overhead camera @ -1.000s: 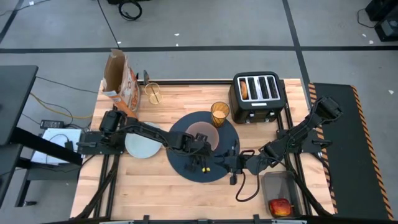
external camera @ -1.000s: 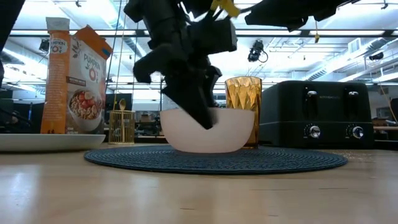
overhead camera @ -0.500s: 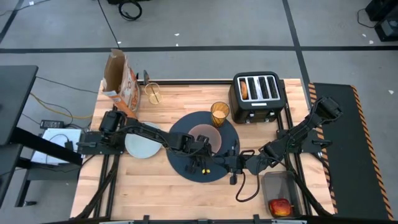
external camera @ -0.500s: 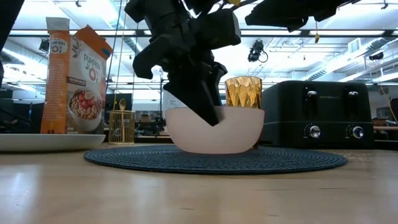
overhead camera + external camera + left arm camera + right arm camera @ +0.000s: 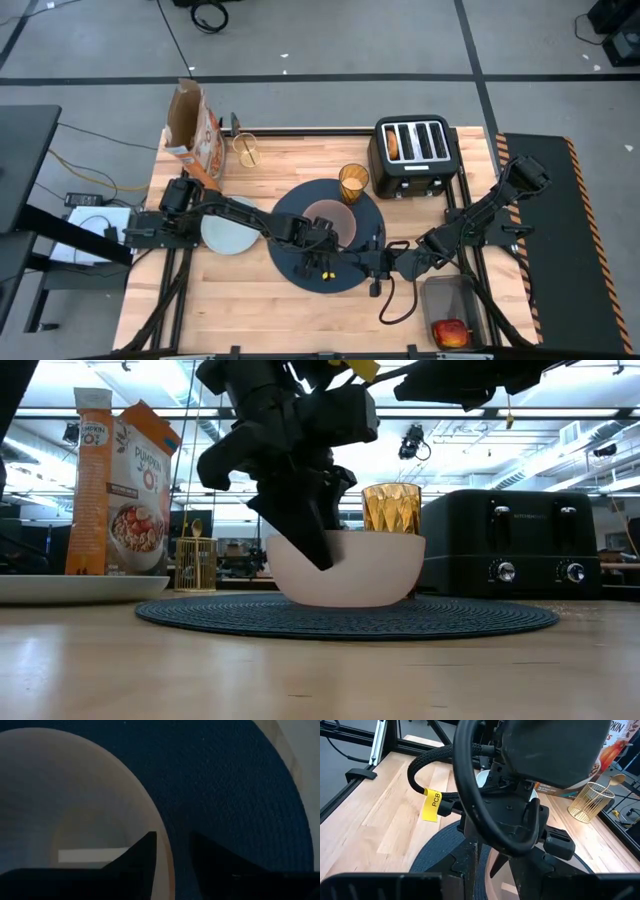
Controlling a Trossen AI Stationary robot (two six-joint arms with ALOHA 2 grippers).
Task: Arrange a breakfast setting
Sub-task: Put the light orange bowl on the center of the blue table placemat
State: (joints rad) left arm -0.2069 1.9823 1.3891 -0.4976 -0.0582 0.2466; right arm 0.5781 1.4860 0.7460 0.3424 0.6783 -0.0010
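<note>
High view: the left pincer point(image 5: 322, 243) sits over the one pink bowl point(image 5: 330, 214) on the single dark-blue mat point(image 5: 300, 265); the right pincer point(image 5: 368, 262) is at the mat's edge.

Left wrist view: its fingers point(image 5: 142, 857) straddle the bowl's rim, open around it.

Right wrist view: I cannot tell the right pincer's gap.

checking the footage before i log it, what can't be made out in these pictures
- Bowl inside: high view, the left pincer covers part of it; low view shows only its outer wall.
- Apple: low view, out of frame.
- Item in a toaster slot: high view, too small.
</note>
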